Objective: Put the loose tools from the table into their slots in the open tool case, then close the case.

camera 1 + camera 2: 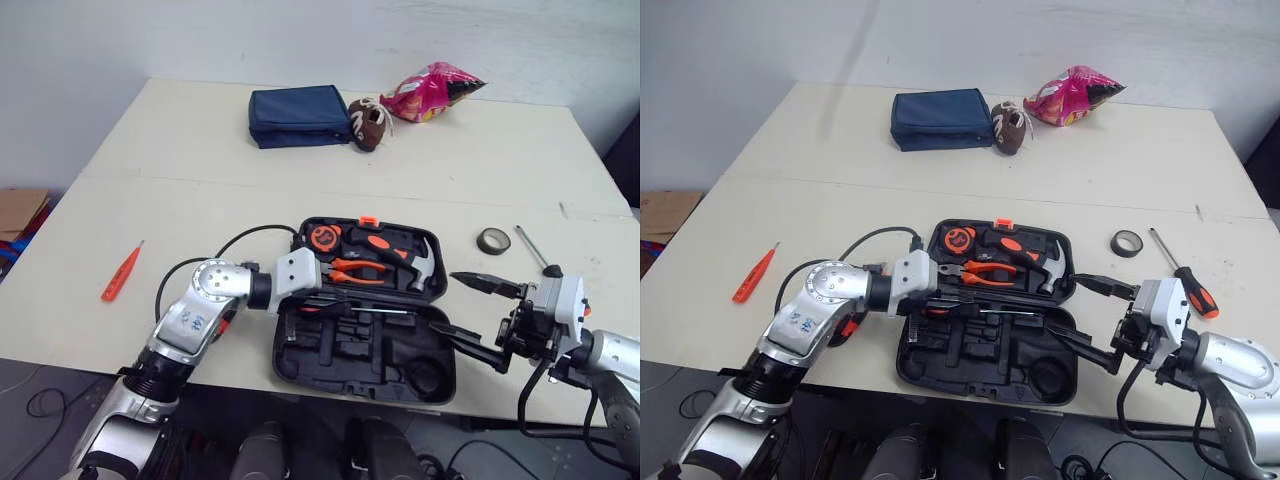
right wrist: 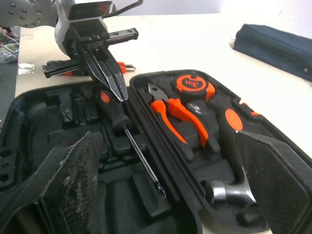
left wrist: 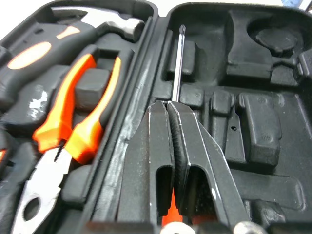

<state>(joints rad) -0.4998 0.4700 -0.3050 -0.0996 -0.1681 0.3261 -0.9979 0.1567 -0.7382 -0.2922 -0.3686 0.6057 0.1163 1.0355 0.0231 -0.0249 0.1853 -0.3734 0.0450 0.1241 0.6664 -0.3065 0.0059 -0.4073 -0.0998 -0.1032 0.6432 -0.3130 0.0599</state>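
Black-handled screwdriver (image 2: pixel 142 159) is clamped in the closed left gripper (image 3: pixel 168 105), lying along the hinge side of the open tool case's (image 1: pixel 300 356) near half. The right gripper (image 1: pixel 447 301) is held wide apart, empty, at the case's right edge.

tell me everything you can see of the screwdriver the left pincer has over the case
The screwdriver has a black handle with orange accents and a thin, straight metal shaft ending in a dark tip. The left pincer is shut on the handle. It lies low and nearly level over the near half of the open tool case, alongside the hinge, tip pointing to the robot's right. Whether it already sits in a slot cannot be told.
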